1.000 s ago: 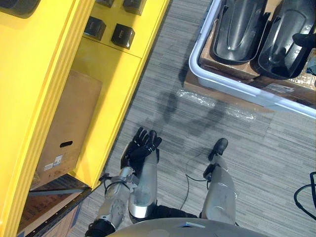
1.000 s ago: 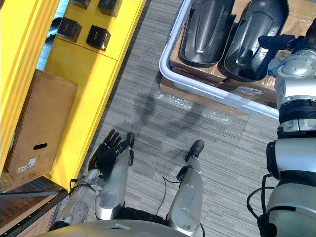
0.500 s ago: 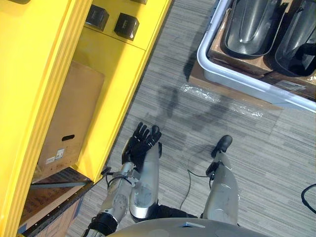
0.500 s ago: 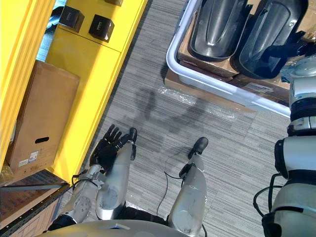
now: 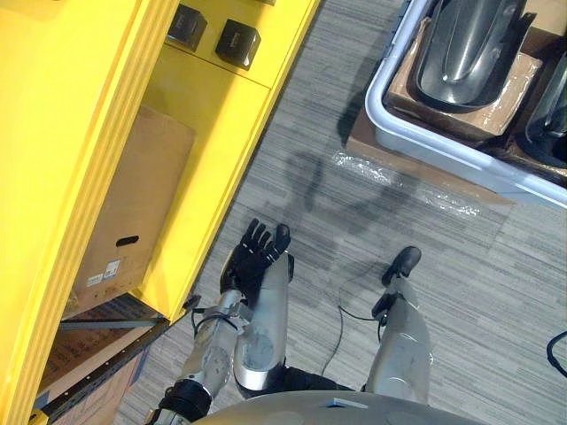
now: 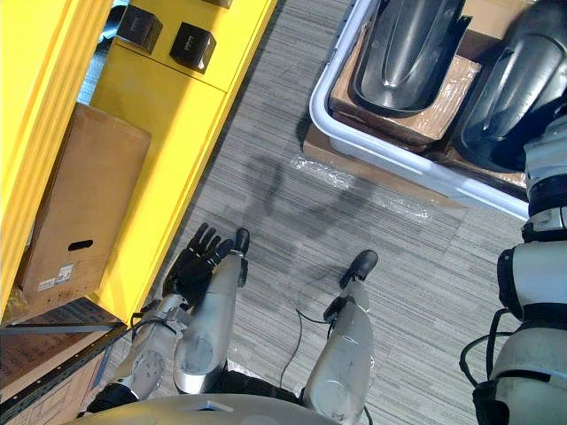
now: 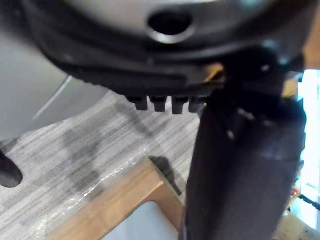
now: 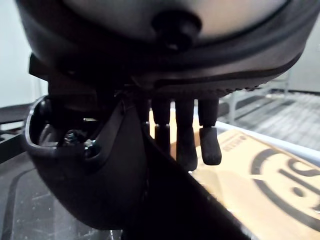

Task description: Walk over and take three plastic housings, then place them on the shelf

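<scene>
Two dark plastic housings (image 6: 407,53) (image 6: 514,106) lie hollow side up on cardboard in a white bin (image 6: 390,146) on the floor at the upper right. My right arm (image 6: 540,283) reaches up the right edge to the right-hand housing. In the right wrist view my right hand (image 8: 185,140) has its fingers bent down over the dark housing's rim (image 8: 60,165), with the thumb over its hollow side. My left hand (image 5: 257,257) hangs open by my side, beside the yellow shelf (image 5: 204,133), holding nothing.
The yellow shelf runs along the left and bears two small black boxes (image 5: 239,42). A brown cardboard box (image 5: 133,212) stands in its lower bay. Grey carpet lies between shelf and bin. A printed carton (image 8: 260,170) lies beyond the right hand.
The whole picture has shifted, so the camera has moved: the bin now lies further to the upper right. The left hand hangs as before.
</scene>
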